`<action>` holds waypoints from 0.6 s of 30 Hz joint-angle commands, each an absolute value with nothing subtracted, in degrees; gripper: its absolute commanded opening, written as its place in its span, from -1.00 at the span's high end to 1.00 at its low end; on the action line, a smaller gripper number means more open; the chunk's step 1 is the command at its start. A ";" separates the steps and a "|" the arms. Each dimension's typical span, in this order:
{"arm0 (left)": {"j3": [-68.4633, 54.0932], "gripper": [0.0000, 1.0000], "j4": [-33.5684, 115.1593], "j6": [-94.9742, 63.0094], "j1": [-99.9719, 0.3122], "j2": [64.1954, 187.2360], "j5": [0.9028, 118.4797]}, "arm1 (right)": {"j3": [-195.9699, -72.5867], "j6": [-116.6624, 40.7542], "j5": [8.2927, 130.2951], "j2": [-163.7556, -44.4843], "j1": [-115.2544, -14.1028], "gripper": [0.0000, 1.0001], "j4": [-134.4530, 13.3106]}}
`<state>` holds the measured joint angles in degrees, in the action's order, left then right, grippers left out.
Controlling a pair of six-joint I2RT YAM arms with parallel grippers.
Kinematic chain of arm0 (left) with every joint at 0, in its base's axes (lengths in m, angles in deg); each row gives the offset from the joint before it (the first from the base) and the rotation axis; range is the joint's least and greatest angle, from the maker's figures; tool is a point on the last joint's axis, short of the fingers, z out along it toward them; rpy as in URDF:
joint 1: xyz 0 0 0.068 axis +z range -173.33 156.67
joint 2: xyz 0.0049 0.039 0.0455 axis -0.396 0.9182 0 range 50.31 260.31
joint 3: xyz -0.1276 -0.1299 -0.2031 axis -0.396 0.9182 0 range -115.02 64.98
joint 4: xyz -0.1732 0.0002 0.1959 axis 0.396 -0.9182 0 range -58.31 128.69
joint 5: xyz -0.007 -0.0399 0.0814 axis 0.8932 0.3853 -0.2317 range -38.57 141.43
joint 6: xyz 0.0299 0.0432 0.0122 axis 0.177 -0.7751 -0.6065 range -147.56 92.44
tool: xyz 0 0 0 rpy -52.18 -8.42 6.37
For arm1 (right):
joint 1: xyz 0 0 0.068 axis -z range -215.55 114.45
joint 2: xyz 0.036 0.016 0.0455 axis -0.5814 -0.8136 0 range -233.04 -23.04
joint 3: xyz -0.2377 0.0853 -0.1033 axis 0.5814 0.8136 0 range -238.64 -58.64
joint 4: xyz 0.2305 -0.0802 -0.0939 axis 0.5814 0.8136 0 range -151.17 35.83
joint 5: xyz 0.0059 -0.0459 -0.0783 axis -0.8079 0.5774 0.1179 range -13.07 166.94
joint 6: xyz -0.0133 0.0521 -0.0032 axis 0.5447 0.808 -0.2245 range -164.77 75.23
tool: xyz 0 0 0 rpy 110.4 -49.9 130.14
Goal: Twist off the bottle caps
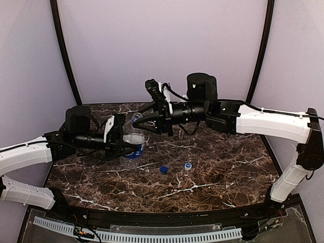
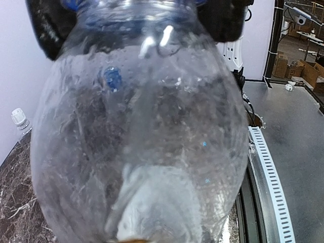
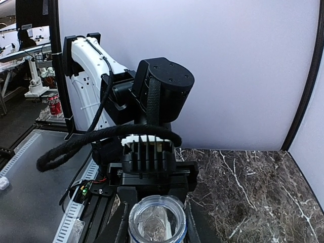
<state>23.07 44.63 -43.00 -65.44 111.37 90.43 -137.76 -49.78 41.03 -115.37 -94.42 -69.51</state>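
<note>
Clear plastic bottle (image 1: 134, 152), clamped in my left fingers (image 1: 125, 146), points its neck at my right fingers (image 1: 137, 121). Whether those pinch the mouth, I cannot tell.

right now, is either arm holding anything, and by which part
The left gripper clamps the labelled bottle around its body. The right gripper sits at the bottle's neck; whether it grips there cannot be told.
</note>
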 commanded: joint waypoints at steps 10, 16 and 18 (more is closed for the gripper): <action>22.45 -0.94 44.51 -43.82 -66.07 110.83 87.18 | -140.89 -49.13 42.24 -115.13 -93.51 1.00 -63.91; 24.22 -0.97 46.18 -45.54 -66.01 109.33 78.29 | -139.04 -48.75 55.54 -110.56 -89.54 1.00 -54.59; 24.59 -0.97 47.02 -45.96 -66.08 108.97 74.80 | -137.57 -48.08 64.28 -108.09 -87.67 1.00 -51.64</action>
